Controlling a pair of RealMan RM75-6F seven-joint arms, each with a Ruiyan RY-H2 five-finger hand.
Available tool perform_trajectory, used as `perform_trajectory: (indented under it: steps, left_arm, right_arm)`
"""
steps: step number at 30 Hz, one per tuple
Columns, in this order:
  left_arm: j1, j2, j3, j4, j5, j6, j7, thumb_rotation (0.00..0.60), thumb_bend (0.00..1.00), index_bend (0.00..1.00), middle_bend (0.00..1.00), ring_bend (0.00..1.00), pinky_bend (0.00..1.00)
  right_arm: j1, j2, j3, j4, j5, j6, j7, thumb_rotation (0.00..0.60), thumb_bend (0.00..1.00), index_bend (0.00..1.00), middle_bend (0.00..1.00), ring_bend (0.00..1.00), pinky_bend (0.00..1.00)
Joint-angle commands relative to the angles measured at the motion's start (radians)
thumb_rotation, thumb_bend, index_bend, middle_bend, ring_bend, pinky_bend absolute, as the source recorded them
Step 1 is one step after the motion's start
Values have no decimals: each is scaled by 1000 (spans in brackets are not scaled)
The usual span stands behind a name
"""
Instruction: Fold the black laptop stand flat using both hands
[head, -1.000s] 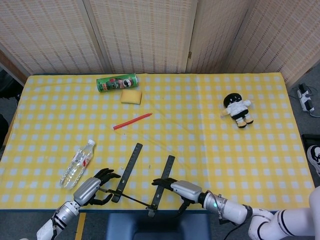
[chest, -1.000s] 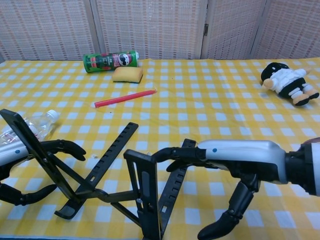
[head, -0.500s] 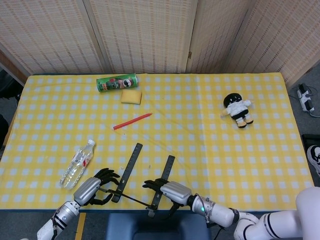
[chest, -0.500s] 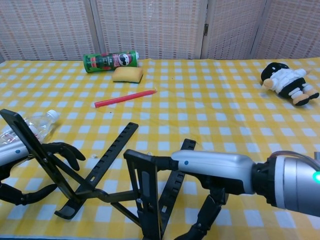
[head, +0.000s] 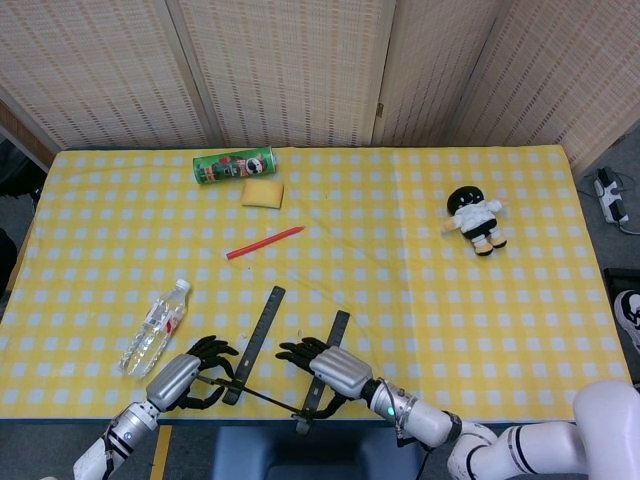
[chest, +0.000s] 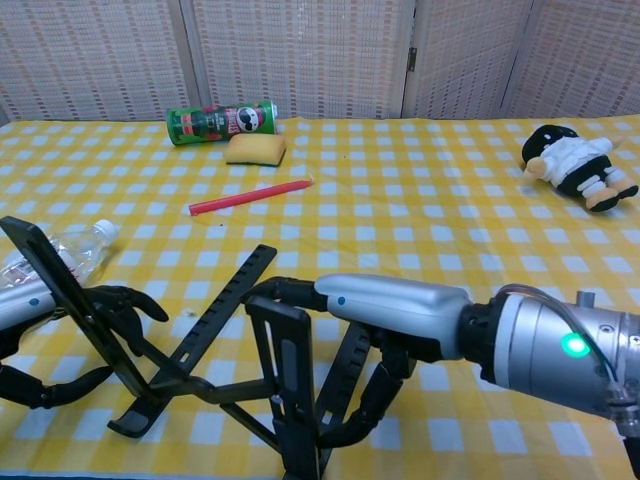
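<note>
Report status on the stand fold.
Both hands, left and right, grip the laptop stand. Stand still propped open, not flat. Water bottle close beside left hand.

The laptop stand (head: 285, 355) sits at the near edge of the bench (head: 400, 260), its 2 rails reaching away from the robot. The left hand (head: 185, 375) lies at the stand's left side, the right hand (head: 325, 365) at its right rail. A bottle (head: 155, 327) lies left of the stand. Behind the stand lies a candle (head: 264, 242); further back lie a can (head: 234, 165) and, just beside it, a sponge (head: 262, 193). A plush toy (head: 476, 220) lies far to the right.
</note>
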Motion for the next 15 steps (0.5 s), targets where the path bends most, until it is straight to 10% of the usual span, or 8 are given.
perform_trajectory:
  steps: [1, 15]
  left_arm:
    - [1, 0, -1, 1, 0, 2, -1, 600, 497, 469, 256, 143, 21]
    - [-2, 0, -3, 2, 0, -2, -3, 600, 497, 462, 256, 143, 21]
  right_arm:
    - [5, 21, -1, -25, 4, -25, 19, 588, 191, 0, 11, 73, 0]
    - [24, 147, 9, -105, 32, -70, -25, 589, 191, 0, 7, 82, 0]
